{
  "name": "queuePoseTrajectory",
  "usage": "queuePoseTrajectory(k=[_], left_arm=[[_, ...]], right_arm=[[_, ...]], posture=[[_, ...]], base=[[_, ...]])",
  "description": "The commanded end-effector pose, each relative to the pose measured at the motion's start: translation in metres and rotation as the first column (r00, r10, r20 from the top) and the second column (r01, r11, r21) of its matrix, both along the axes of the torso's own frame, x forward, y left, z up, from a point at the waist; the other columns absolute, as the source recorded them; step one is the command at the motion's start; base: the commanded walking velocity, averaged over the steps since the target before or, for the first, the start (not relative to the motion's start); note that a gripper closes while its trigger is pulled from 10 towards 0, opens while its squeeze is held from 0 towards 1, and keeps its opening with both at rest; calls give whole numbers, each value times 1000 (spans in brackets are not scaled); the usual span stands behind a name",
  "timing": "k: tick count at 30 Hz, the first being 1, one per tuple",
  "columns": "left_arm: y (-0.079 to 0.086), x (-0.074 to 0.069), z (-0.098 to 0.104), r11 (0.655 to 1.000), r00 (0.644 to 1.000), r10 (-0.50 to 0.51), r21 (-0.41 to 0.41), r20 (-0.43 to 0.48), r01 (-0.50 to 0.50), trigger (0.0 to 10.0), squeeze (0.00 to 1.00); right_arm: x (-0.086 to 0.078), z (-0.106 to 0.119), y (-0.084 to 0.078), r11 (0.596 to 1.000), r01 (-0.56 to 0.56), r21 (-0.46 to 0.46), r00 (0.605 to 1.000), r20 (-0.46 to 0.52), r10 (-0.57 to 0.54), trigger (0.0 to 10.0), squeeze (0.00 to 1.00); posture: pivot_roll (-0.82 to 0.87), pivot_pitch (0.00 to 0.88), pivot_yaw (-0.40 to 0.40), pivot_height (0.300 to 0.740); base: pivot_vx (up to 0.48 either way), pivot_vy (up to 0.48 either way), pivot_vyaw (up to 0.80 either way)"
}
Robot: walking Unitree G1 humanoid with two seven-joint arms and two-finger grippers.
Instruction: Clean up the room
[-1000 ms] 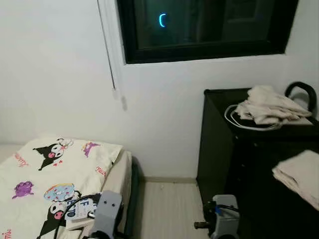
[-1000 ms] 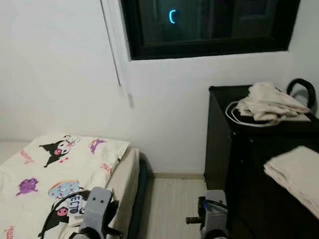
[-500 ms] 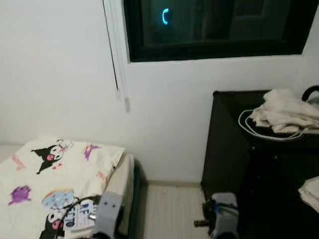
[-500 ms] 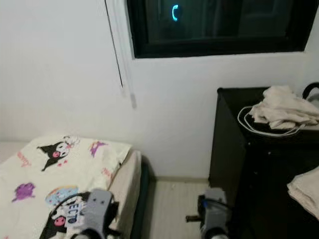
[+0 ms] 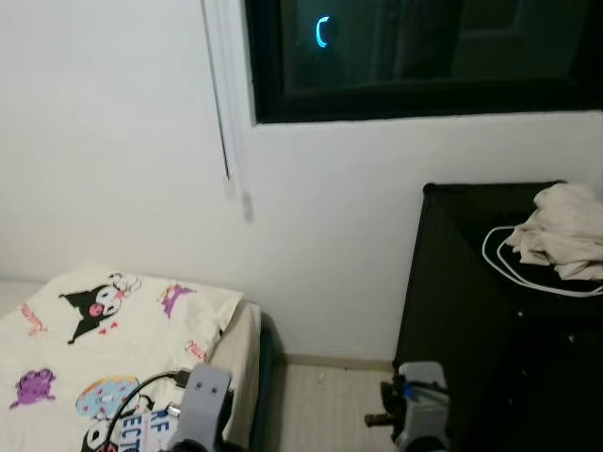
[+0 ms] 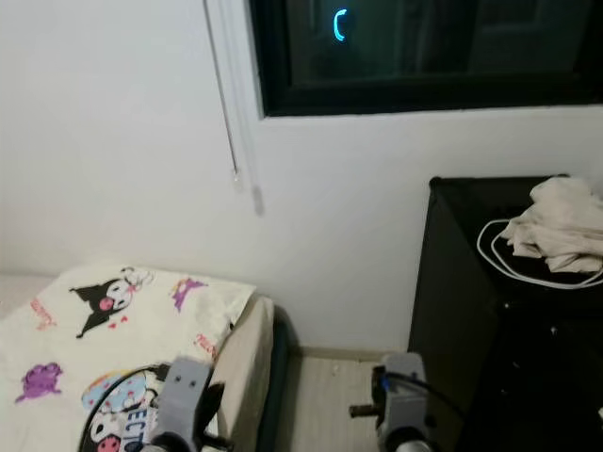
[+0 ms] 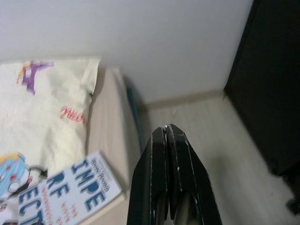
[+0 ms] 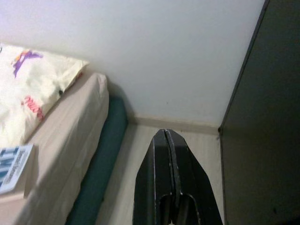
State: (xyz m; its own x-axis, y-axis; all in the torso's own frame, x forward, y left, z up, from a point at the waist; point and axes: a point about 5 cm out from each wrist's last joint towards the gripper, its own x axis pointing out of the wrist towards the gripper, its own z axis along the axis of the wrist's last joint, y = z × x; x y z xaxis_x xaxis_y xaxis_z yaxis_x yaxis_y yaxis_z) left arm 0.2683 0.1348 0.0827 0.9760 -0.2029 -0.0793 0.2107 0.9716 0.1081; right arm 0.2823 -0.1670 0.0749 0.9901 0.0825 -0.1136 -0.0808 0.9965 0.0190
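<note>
Left end effector (image 7: 166,133) pressed closed, empty, book (image 7: 70,190) on bed (image 7: 105,122) just beside, right end effector (image 8: 166,136) closed.

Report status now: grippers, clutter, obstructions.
Left gripper and right gripper both shut, holding nothing. Book lies on the bed; crumpled cloth and white cable sit atop the black dresser. No obstruction visible.
</note>
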Motion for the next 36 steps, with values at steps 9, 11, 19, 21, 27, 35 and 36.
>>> queuePoseTrajectory(k=[9, 11, 19, 21, 27, 35, 36], left_arm=[[13, -3, -12, 997, 997, 60, 59, -48, -57, 10000, 0], [13, -3, -12, 997, 997, 60, 59, -48, -57, 10000, 0], [10, -3, -12, 997, 997, 53, 57, -49, -51, 10000, 0], [10, -3, -13, 997, 997, 53, 57, -50, -51, 10000, 0], [10, -3, -13, 997, 997, 57, 52, -55, -54, 10000, 0], [14, -2, -18, 996, 989, 84, -13, -122, -87, 10000, 0], [14, -2, -18, 996, 989, 84, -13, -122, -87, 10000, 0]], right_arm=[[-5, -12, 7, 1000, -28, -3, 998, -58, 28, 10000, 0], [-5, -12, 7, 1000, -28, -3, 998, -58, 28, 10000, 0], [-6, -13, 8, 999, -33, -1, 997, -63, 33, 10000, 0], [-6, -13, 8, 999, -34, 0, 997, -63, 34, 10000, 0], [-6, -13, 8, 999, -36, 0, 997, -63, 36, 10000, 0], [-6, -13, 8, 999, -36, -1, 997, -63, 36, 10000, 0], [-6, -13, 8, 999, -36, -1, 997, -63, 36, 10000, 0]], posture=[[-90, 111, 24, 740], [-90, 111, 24, 740], [-90, 106, 27, 740], [-91, 104, 27, 740], [-90, 101, 28, 740], [-92, 104, 26, 740], [-92, 104, 26, 740]], base=[[0, 0, 0], [0, 0, 0], [0, -381, 0], [0, -480, 0], [0, -480, 0], [0, 60, 0], [0, 480, 0]])
